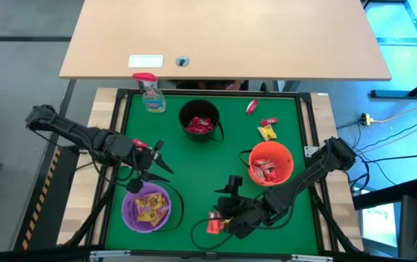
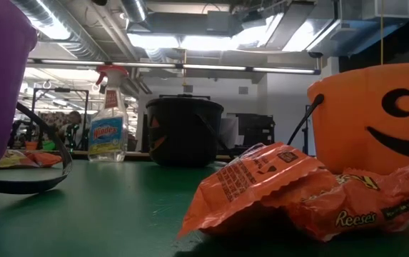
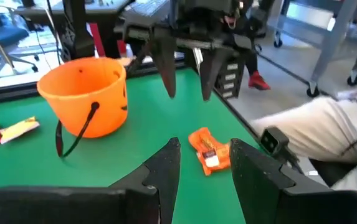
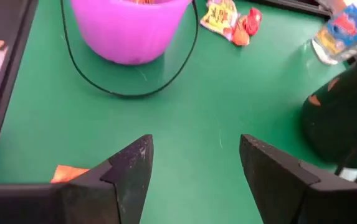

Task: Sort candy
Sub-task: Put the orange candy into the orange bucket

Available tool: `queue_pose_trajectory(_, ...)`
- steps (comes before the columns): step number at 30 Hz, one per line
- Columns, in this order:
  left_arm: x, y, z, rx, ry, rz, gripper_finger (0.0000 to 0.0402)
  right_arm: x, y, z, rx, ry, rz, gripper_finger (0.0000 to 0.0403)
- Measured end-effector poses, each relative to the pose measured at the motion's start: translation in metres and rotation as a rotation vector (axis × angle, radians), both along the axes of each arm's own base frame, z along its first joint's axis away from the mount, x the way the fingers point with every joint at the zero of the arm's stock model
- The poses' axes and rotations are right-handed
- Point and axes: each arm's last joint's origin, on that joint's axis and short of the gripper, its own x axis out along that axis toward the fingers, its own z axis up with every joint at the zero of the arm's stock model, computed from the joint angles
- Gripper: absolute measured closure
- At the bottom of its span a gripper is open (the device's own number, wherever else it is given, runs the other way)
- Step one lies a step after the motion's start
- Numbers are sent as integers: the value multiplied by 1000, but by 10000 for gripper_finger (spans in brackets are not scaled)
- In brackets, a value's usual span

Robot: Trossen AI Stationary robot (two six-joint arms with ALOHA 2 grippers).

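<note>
An orange candy packet (image 1: 214,224) lies flat on the green mat near the table's near edge, and fills the low view's foreground (image 2: 275,189). My right gripper (image 1: 226,188) hovers open just beyond it, fingers slanting down (image 4: 197,140) to the left; an orange packet corner (image 4: 69,173) shows beside one finger. My left gripper (image 1: 162,159) is open above the mat left of centre, facing the table's right side (image 3: 206,146). Loose red and yellow candies (image 1: 268,129) lie near the far right corner, and one more red candy (image 1: 252,107) beyond them. Further candy (image 4: 228,18) lies beside the purple bucket.
The purple bucket (image 1: 148,207) holds yellow candy, the black bucket (image 1: 199,120) red candy, the orange bucket (image 1: 270,161) orange-red candy. A spray bottle (image 1: 150,93) stands at the far left corner. The purple bucket's handle (image 4: 128,87) lies on the mat. A raised frame rims the mat.
</note>
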Motion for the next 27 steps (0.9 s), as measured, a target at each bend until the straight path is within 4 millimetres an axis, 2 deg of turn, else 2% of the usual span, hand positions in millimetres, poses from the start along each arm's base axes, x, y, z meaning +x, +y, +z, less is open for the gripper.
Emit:
queue_pose_trajectory(7, 0, 1, -4, 2, -1, 28, 273, -13, -9, -14, 89, -123, 37, 166)
queue_pose_trajectory(12, 1, 4, -3, 21, -16, 140, 273, -20, -14, -26, 155, -215, 36, 166)
queue_pose_trajectory(19, 2, 8, -3, 52, -34, 279, 273, -16, -11, -26, 196, -270, 35, 166)
queue_pose_trajectory(27, 2, 8, -3, 53, -35, 292, 273, -14, -10, -25, 213, -296, 34, 166)
